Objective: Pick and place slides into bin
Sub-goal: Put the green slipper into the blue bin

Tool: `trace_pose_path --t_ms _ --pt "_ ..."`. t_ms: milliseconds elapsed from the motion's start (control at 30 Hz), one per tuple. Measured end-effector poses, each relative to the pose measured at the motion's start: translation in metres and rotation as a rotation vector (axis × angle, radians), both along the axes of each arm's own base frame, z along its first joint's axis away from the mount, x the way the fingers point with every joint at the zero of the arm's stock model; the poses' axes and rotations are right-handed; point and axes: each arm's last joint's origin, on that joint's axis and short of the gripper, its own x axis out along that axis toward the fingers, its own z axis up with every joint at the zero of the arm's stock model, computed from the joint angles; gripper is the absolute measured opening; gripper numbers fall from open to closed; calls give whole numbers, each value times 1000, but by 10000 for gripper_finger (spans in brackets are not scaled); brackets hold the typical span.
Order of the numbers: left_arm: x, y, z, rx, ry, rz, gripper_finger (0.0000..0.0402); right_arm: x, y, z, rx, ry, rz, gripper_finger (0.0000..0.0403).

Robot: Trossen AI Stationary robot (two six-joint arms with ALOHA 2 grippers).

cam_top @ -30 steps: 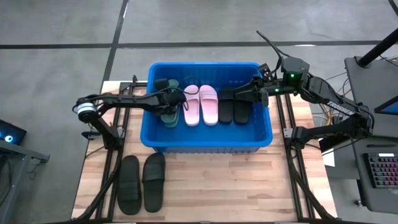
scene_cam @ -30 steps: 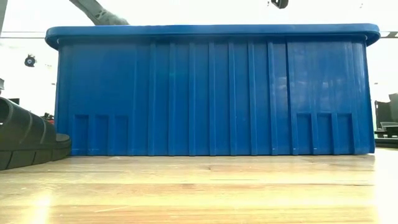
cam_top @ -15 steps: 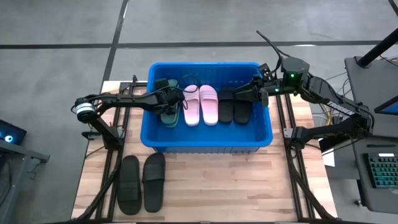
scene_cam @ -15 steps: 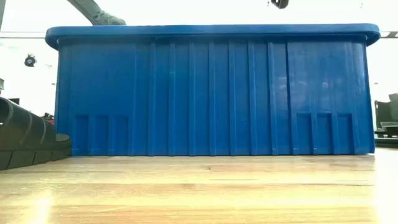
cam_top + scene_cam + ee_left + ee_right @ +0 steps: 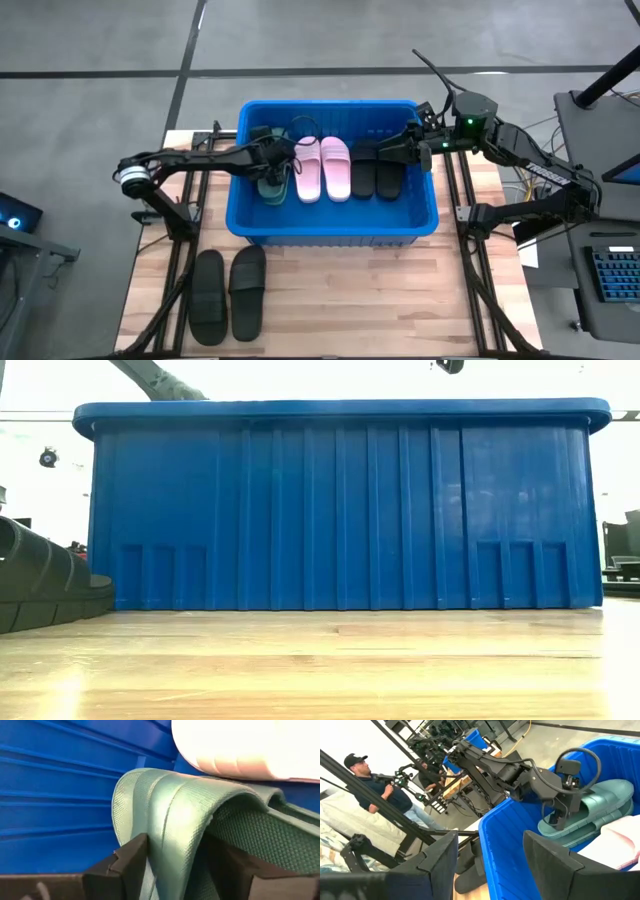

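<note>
The blue bin (image 5: 335,228) stands at the table's far middle. On its floor lie a pink pair of slides (image 5: 322,168), a black pair (image 5: 377,172) and, at the left, two dark green slides (image 5: 592,810), one resting on the other. My left gripper (image 5: 280,162) reaches into the bin's left part, open, with the upper green slide's strap (image 5: 170,810) between its fingers. My right gripper (image 5: 388,150) hangs open over the black pair in the bin, nothing between its fingers. Two more black slides (image 5: 228,295) lie soles down on the table, near left. My left gripper has one finger (image 5: 131,862) on each side of the upper green slide's strap (image 5: 155,845), coming slanting down from the table's left. I cannot tell whether the fingers touch the strap. The slide lies on the other green slide.
The bin's tall front wall (image 5: 340,510) fills the low view, and one black slide (image 5: 40,585) shows at its left. Bare wooden table lies in front of the bin and to the right of the two black slides. A person (image 5: 365,780) stands in the room beyond.
</note>
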Motion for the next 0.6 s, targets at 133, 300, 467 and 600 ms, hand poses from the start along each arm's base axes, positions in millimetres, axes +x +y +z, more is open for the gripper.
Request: trace_pose_path --t_ms 133,300,467,600 --pt "-4 -3 12 4 -38 -16 198 0 0 0 -1 0 0 215" --pt "-12 -6 27 25 -58 -35 218 0 0 0 -5 -1 1 215" --pt "-19 -10 32 8 -53 -47 228 0 0 0 -9 -1 1 215" --pt "-23 -12 31 -17 -23 -52 229 0 0 0 -14 -2 2 215"
